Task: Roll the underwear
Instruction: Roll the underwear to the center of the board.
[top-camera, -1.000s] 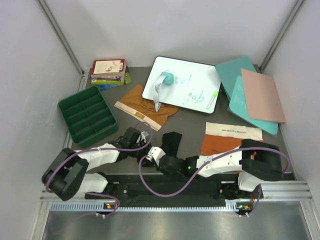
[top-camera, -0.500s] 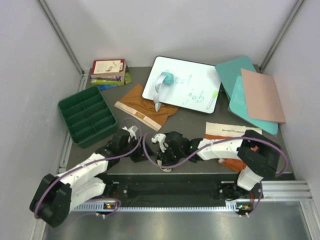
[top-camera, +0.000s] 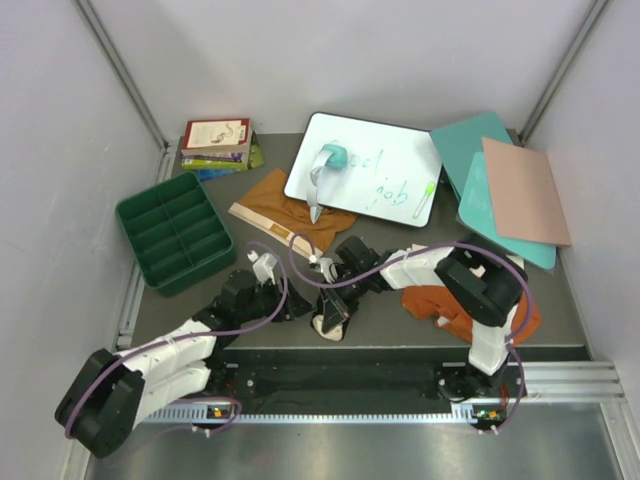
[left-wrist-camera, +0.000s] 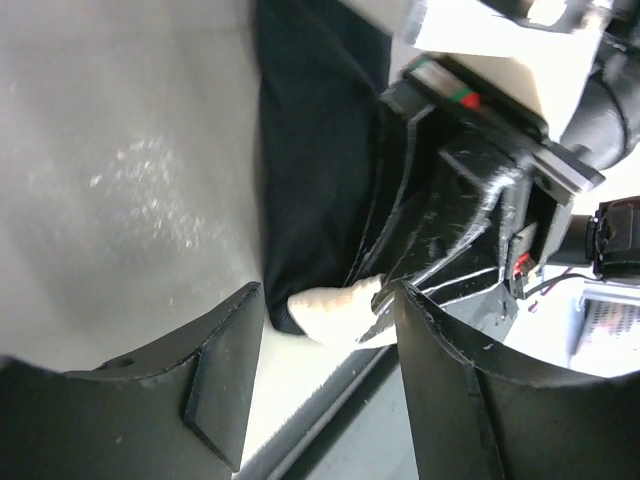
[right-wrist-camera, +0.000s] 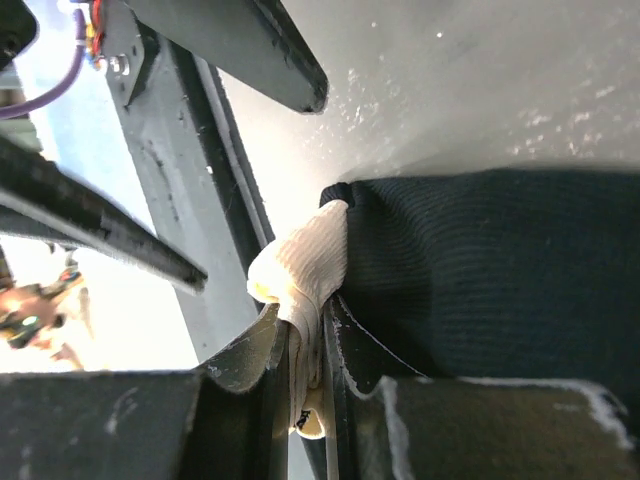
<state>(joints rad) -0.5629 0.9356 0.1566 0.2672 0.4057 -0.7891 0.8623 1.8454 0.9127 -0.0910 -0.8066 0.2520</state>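
Plainly the pair in hand is the black soft cloth briefs (right-wrist-camera: 480, 260), which lie bunched low in the middle of the top view, close to the near edge of the dark grey table (top-camera: 385, 250). Their cream ribbed waistband (right-wrist-camera: 300, 260) is turned toward that edge. The right gripper (right-wrist-camera: 300, 370) has its two fingers pressed together on a fold of that waistband, pinching it firmly. The left gripper (left-wrist-camera: 328, 295) sits just beside it with its fingers spread wide, one on either side of the waistband corner and clamping nothing. I judge this to be the start of the roll: one edge is held and the cloth is not yet wound. The next move seems to call for the left fingers to close on the waistband next to the right ones, so both can turn the edge over evenly. The rust-orange cloth briefs (top-camera: 440, 305) lie at lower right, partly under the right arm. The mustard-tan cloth briefs (top-camera: 285, 215) sit above centre, tucked partly beneath the white rectangular whiteboard (top-camera: 380, 170). The green plastic compartment tray (top-camera: 175, 235) stands at the left.
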